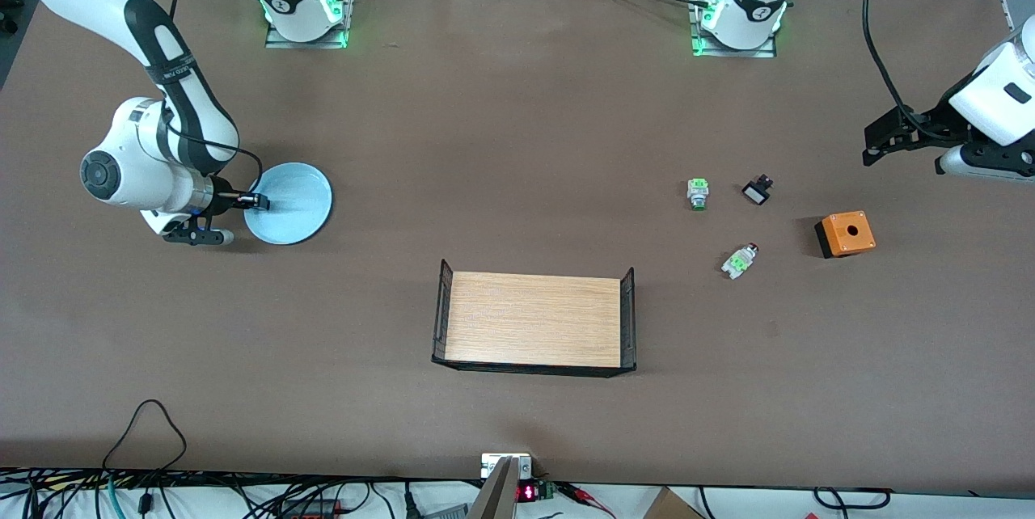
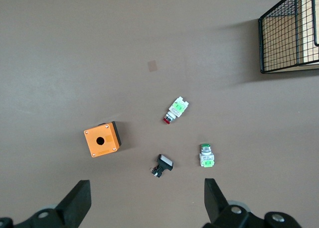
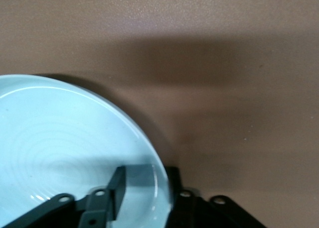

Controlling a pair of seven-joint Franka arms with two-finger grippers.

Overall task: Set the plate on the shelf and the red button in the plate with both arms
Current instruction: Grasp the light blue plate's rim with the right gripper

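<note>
Front view: plate (image 1: 288, 203) flat on the table, well apart from the wooden tray (image 1: 534, 331), toward the right arm's end. Right gripper (image 1: 257, 200) low at the rim, one finger over the rim, one outside. Red button (image 1: 739, 259) just past the tray toward the left arm's end, untouched. Left gripper (image 1: 907, 137) waiting high, fingers spread wide, empty.

Left wrist view: red button (image 2: 175, 109) on its side near the tray; light, hard, likely to roll; best pinched across the flat green block.

Right wrist view: fingers (image 3: 118, 186) straddling the plate (image 3: 65, 148) rim, closing, grip not yet certain. Stiff, smooth, probably slippery and breakable; rim the only hold.
</note>
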